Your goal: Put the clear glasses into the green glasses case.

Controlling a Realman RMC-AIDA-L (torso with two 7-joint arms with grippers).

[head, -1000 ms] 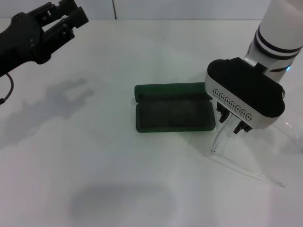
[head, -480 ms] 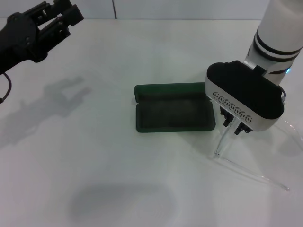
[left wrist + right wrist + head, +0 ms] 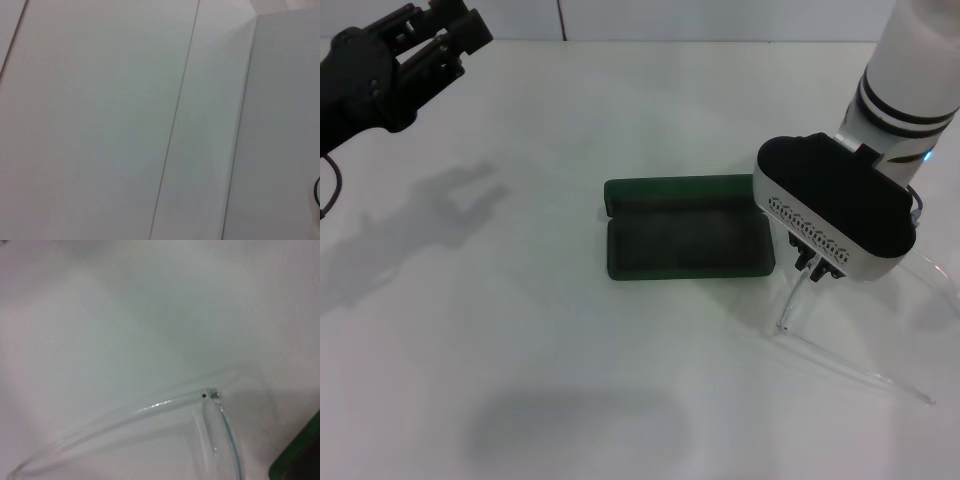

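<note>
The clear glasses [image 3: 840, 345] are being found near the tabletop's [image 3: 620, 400] right edge, toward its near side, with one long arm lying flat and running toward the near right corner and the other arm or frame end standing up steeply beneath the right tool [image 3: 817, 268]. In the right wrist view the hinge corner of the clear glasses [image 3: 210, 395] is being shown close up, with the arm and lens sweeping away from it and a sliver of the green glasses case [image 3: 295, 460] at the frame's margin. The green glasses case [image 3: 687, 243] is lying open at the tabletop's middle, its long axis parallel to the near edge, lid folded back toward the far edge, lined tray facing up and holding nothing. The case is lying just beside the glasses on the side toward the left edge, so the coming carry is being judged a short sideways one, with the glasses' width needing to be turned parallel to the case's long axis. The right tool is hanging directly over the glasses; its fingers are closing on the upright arm or frame end. The left tool [image 3: 445, 35] is being held high over the far left corner, fingers apart, grasping nothing, well apart from both things.
</note>
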